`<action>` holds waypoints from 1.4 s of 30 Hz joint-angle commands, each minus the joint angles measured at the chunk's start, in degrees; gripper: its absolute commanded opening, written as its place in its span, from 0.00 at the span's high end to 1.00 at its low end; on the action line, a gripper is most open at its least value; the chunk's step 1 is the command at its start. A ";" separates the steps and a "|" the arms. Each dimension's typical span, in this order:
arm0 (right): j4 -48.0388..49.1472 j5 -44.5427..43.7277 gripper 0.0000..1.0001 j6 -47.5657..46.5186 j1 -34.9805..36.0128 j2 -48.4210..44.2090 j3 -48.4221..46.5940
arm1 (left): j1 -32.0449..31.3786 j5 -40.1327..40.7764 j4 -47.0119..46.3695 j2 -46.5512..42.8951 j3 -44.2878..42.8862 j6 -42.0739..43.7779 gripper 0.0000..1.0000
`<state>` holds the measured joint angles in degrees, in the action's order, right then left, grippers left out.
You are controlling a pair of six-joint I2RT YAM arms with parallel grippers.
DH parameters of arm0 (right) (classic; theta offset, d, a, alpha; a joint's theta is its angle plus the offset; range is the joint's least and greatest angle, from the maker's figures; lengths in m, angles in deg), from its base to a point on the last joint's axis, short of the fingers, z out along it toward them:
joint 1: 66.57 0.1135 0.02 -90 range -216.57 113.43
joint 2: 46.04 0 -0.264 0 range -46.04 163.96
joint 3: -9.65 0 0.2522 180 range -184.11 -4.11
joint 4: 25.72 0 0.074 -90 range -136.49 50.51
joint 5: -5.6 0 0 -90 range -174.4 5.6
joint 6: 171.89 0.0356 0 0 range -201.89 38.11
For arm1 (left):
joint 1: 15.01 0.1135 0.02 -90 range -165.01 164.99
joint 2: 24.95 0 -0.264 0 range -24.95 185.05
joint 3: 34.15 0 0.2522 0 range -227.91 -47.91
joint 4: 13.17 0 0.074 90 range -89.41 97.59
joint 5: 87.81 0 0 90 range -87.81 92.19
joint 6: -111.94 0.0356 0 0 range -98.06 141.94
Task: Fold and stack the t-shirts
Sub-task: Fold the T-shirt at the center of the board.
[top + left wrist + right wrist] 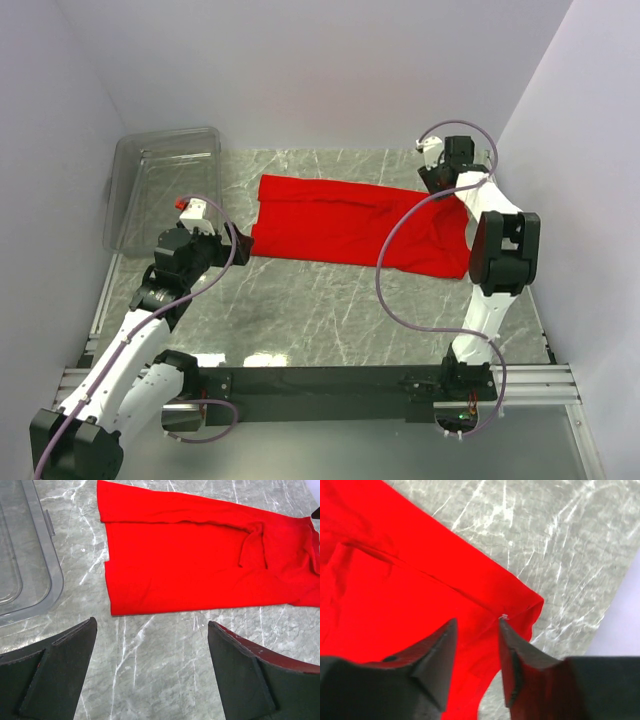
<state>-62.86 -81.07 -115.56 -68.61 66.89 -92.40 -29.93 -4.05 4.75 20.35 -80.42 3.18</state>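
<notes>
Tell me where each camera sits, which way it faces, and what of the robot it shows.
Top external: above and behind the bases, looking down on the table; both arms show, left arm by the bin, right arm at the shirt.
Left wrist: on the left arm, facing the shirt's edge and the bin's corner; open jaws at bottom.
Right wrist: on the right arm, close above a shirt corner; open jaws at bottom.
Shared: top and left wrist both see bin and shirt.
</notes>
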 commanded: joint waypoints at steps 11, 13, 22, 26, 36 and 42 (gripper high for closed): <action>-6.69 8.80 0.58 1.94 -0.59 -17.82 15.50 | 0.33 -0.61 -1.44 -2.23 -0.10 -0.57 0.02; -5.81 7.92 0.58 2.38 -0.59 -20.02 20.07 | 0.33 -0.97 -2.05 -2.32 0.52 -0.92 0.02; 1.13 -0.76 0.54 7.12 4.41 -18.71 25.27 | 0.42 -2.02 -2.67 -0.91 0.52 -0.31 0.02; 3.15 -3.24 0.54 7.66 5.12 -16.95 25.71 | 0.59 -1.50 -2.32 -2.14 0.87 -0.48 0.02; 6.50 -7.11 0.62 7.65 5.74 -13.96 25.63 | 0.77 -1.41 -1.70 -3.20 1.58 -1.01 0.02; 7.47 -8.34 0.67 7.39 5.91 -12.29 25.62 | 0.77 -1.76 -2.23 -2.32 1.14 -1.01 0.02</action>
<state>-57.88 -87.47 -108.55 -63.06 53.53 -66.56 -29.43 -4.66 4.49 17.88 -78.52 2.68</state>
